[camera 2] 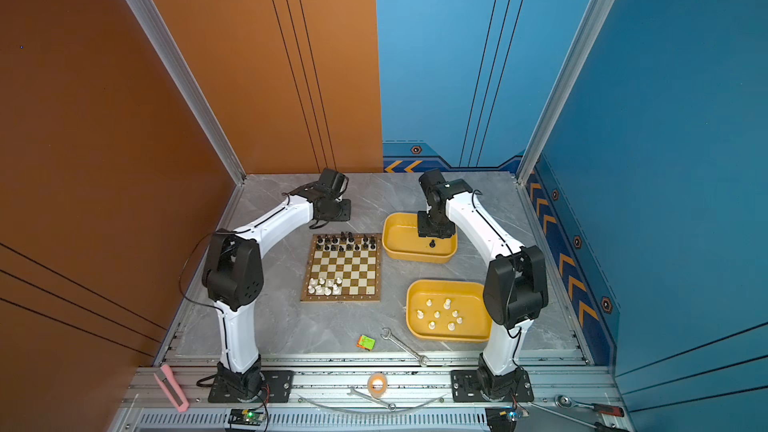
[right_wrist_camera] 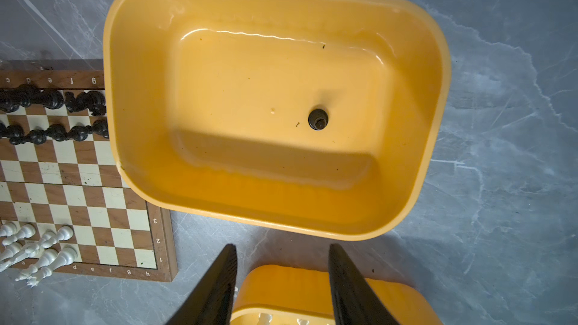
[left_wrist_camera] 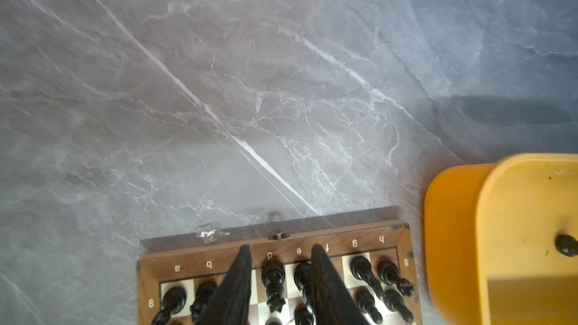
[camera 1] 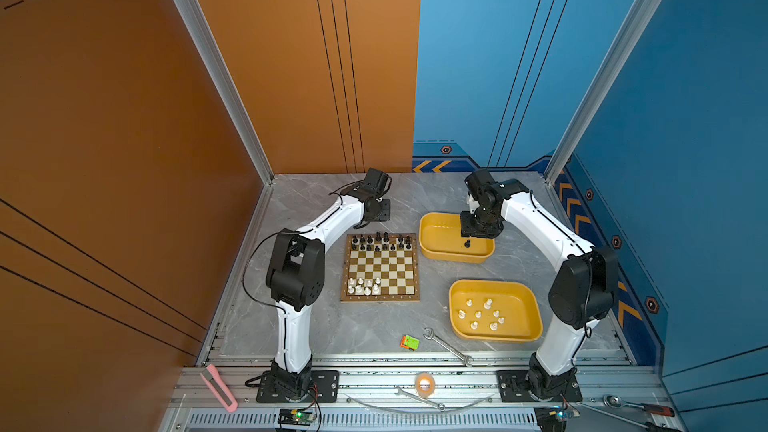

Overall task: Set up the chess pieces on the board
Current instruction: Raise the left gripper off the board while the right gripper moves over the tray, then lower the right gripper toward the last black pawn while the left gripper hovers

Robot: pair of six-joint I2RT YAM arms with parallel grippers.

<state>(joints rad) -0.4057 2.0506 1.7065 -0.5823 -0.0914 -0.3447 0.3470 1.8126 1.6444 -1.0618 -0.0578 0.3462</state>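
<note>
Wrench (camera 1: 448,347) beside yellow tray (camera 1: 519,309) of white pieces (camera 1: 488,304), green block (camera 1: 409,342) nearby

The left arm (camera 1: 297,338) and right arm (camera 1: 536,218) have white shells with black joints. Thin black cables (camera 1: 286,334) run alongside, perhaps clipped.

You have the board (camera 1: 380,268) mid-table. Chess pieces (camera 1: 382,241) stand on its two far rows, and a second cluster (camera 1: 364,286) sits at its near left corner. To its right, the far tray (camera 1: 432,234) holds a lone piece (camera 1: 467,243). The near tray (camera 1: 519,313) holds several more. A wrench (camera 1: 448,347) lies before it.
</note>
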